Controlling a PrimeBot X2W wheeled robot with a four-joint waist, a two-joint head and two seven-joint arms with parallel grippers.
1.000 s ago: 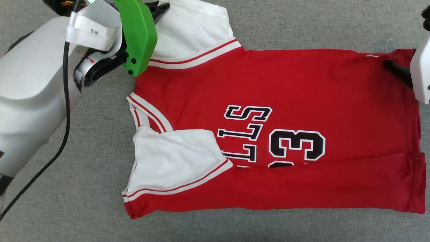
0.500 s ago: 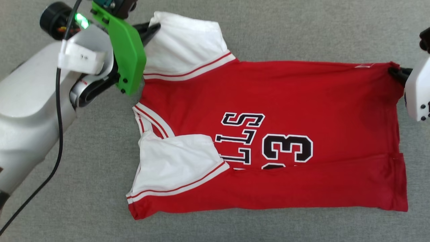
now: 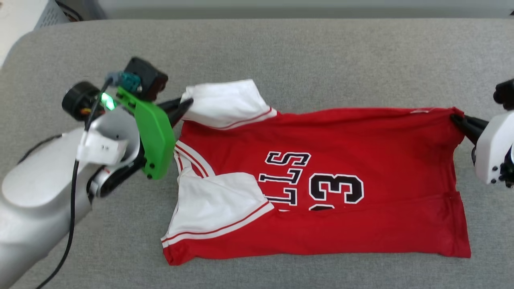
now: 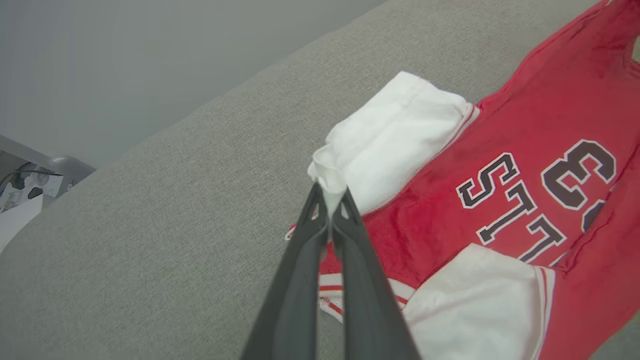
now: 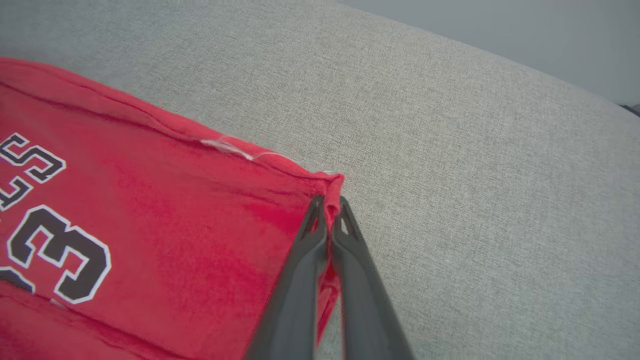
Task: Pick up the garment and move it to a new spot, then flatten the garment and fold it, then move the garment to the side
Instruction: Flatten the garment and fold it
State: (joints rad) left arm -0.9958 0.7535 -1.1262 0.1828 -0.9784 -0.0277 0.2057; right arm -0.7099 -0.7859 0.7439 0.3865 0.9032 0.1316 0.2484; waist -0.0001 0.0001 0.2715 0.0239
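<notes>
garment [image 3: 321, 168]: both far corners pinched, fold in hand

far edge lifted off grey cushion [image 3: 305, 52], near long edge already turned over. left gripper [image 3: 185, 105] clamped on far sleeve [image 3: 229, 102]; right gripper [image 3: 455, 118] clamped on hem corner [image 3: 443, 116]. likely best: bring both corners nearward level, same pace, cloth taut between, landing square.

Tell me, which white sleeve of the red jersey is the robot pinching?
The far white sleeve, its corner clamped by the left gripper; the nearer sleeve lies flat, untouched.

Red garment [image 3: 361, 152] lies partly folded, far edge lifted, "3" showing.
</notes>
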